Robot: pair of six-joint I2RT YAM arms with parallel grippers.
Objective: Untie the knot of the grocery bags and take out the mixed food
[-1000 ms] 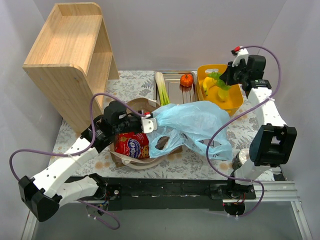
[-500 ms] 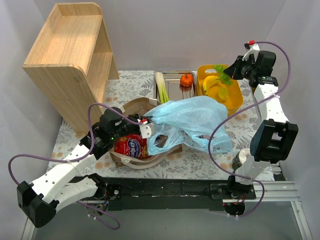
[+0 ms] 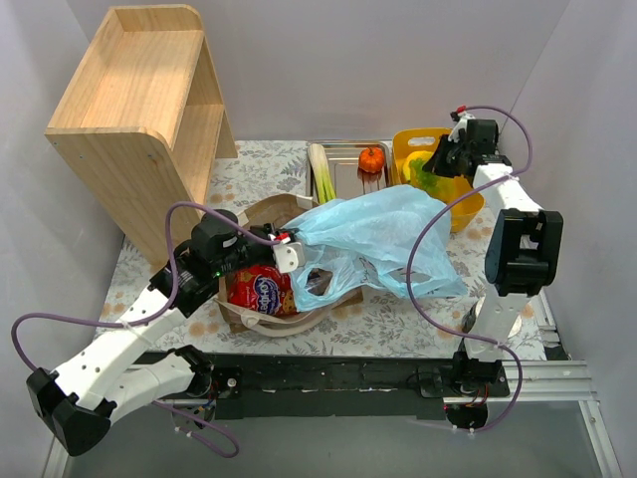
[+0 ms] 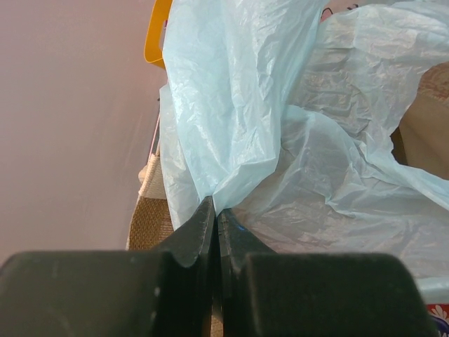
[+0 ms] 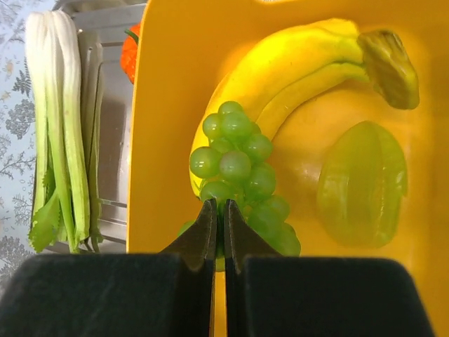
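Left pincer (image 4: 214,214) is clenched on a fold at the left edge of the light-blue plastic bag (image 3: 383,239). Far left of that bag stands a wooden shelf (image 3: 129,110). The brown paper carrier (image 3: 269,211) lies partly under the bag's left side, with a red crisp packet (image 3: 264,289) inside it. Behind the bag sit a yellow tub (image 5: 168,105) and a steel tray (image 3: 348,179) holding celery and a pumpkin (image 3: 371,158). Over the tub, the right pincer (image 5: 217,210) is clamped on green grapes (image 5: 235,165) beside a banana (image 5: 295,63).
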